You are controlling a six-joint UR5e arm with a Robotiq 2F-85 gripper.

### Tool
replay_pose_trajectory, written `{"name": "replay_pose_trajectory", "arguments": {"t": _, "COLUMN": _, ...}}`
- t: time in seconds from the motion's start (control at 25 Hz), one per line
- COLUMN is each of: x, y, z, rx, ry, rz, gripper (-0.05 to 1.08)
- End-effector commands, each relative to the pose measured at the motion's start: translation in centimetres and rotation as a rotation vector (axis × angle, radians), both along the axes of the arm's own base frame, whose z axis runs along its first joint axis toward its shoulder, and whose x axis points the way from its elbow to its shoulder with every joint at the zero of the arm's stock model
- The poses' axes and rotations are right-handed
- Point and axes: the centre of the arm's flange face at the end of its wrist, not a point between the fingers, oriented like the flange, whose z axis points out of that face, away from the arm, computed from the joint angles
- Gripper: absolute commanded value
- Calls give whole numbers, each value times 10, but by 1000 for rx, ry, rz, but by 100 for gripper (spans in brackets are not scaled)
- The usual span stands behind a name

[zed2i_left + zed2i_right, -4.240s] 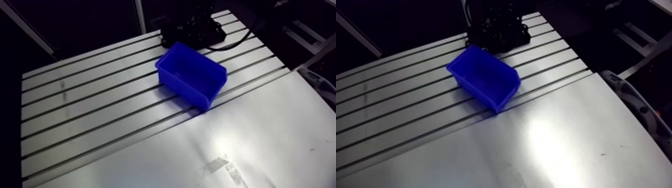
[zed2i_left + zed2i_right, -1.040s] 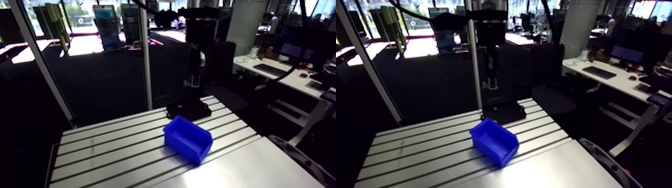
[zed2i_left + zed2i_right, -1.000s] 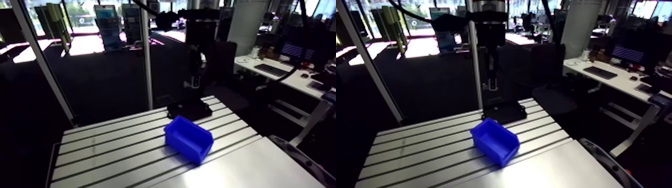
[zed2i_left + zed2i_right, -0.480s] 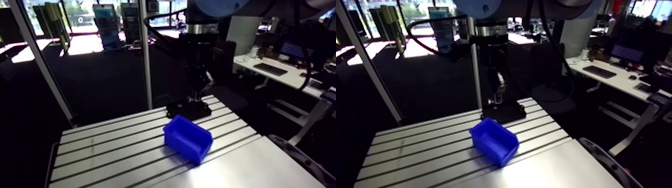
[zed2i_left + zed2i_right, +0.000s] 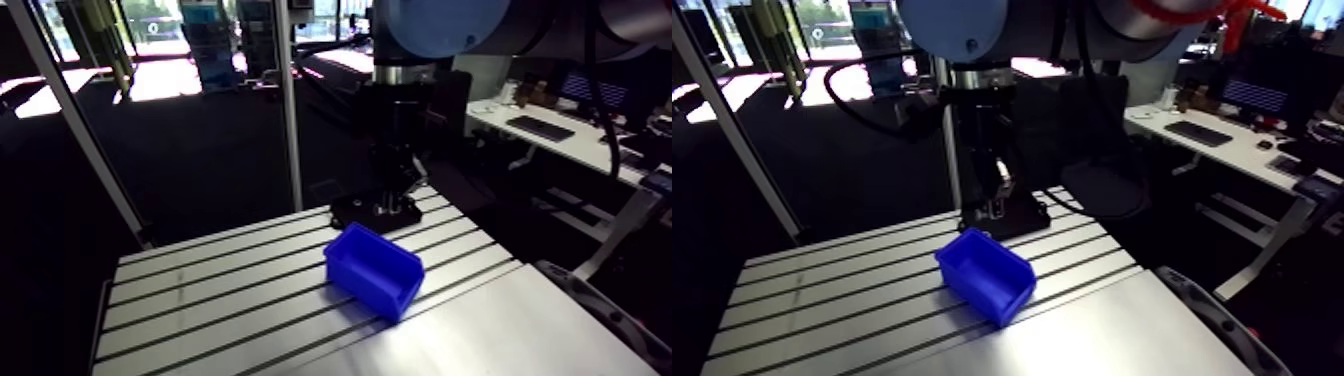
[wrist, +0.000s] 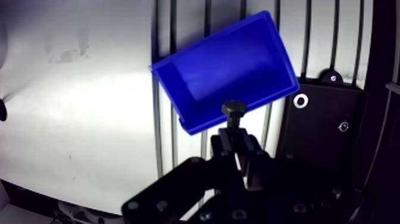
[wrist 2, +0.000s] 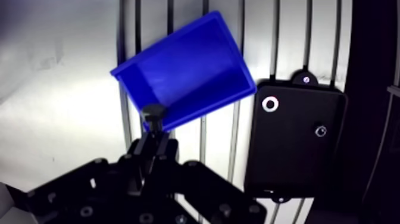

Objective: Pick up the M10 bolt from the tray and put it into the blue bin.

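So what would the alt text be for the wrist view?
The end effector grips a dark bolt by its shank, its head at the near wall of an empty blue bin. A black tray lies beside the bin on the slotted table.

The M10 bolt (image 6: 234, 112) is dark with a hex head. Its shank is pinched between the 2 fingers of the gripper (image 6: 234, 138), and its head points away from the wrist, showing over one long wall of the blue bin (image 6: 229, 68). The bin is an open rectangular box, upright, turned askew to the tray's edges. The flat black tray (image 7: 294, 140) lies just beside it.
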Motion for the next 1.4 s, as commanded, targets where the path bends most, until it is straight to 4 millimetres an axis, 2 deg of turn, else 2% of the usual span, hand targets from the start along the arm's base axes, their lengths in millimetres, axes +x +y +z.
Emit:
{"name": "replay_pose_trajectory", "arguments": {"t": 0.04, "x": 6, "y": 7, "z": -14, "rx": -42, "ry": -17, "rz": 2, "gripper": 101}}
{"name": "replay_pose_trajectory", "arguments": {"t": 0.24, "x": 11, "y": 5, "z": -23, "rx": -53, "ry": -33, "rz": 8, "gripper": 101}}
{"name": "replay_pose_trajectory", "arguments": {"t": 0.4, "x": 14, "y": 6, "z": -28, "rx": -72, "ry": -40, "rz": 100, "gripper": 99}}
{"name": "replay_pose_trajectory", "arguments": {"t": 0.96, "x": 15, "y": 3, "z": -36, "rx": -93, "ry": -11, "rz": 210, "gripper": 97}}
{"name": "replay_pose_trajectory", "arguments": {"t": 1.4, "x": 18, "y": -3, "z": -61, "rx": -91, "ry": 2, "rz": 219, "gripper": 97}}
